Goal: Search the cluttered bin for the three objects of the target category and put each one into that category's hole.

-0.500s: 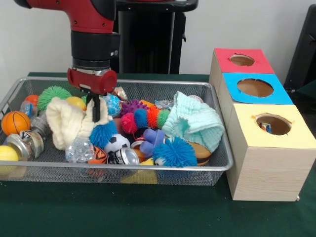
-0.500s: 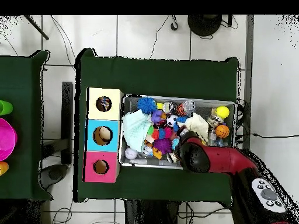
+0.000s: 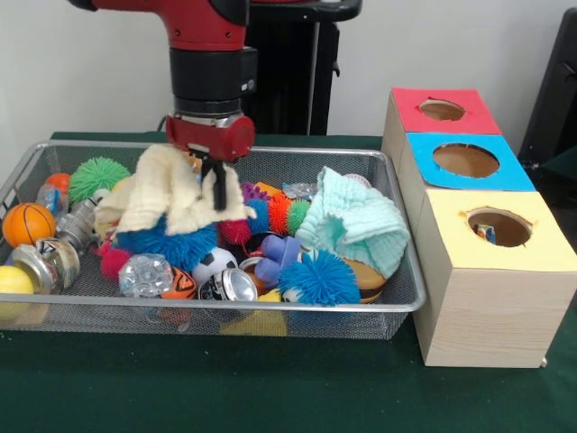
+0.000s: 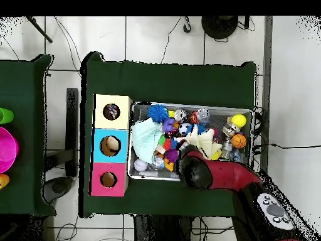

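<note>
The gripper (image 3: 217,192) hangs over the bin (image 3: 407,300), its fingers closed on the cream cloth (image 3: 171,194), lifted and draped left of them. No blotched cloth shows in the clutter. The yellow hole (image 3: 499,227) lies well to the picture's right.

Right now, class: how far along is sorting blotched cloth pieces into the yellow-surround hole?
Done: something multicoloured shows inside the yellow-surround round hole; count unclear. In hand: the gripper holds a plain cream waffle cloth, no target, over the silver wire-mesh bin. Left: uncovering remaining blotched pieces, none visible.
</note>
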Tool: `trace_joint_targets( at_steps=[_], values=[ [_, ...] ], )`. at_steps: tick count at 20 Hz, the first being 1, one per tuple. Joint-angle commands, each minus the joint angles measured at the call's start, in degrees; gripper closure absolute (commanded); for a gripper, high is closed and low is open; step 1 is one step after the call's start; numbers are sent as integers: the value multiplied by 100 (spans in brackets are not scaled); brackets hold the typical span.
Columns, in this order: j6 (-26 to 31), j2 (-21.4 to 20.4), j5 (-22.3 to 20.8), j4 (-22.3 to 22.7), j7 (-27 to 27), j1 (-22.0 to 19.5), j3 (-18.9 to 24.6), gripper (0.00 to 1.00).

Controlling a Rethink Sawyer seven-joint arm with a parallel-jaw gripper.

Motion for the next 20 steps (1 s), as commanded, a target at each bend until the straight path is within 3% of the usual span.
trace_joint_targets(
  at_steps=[1,17,20],
  values=[
    [561,-250,688,1014,820,321,664,100],
    [118,-332,1249,1431,698,592,677,100],
    [35,-353,1205,1339,660,794,391,100]
  ],
)
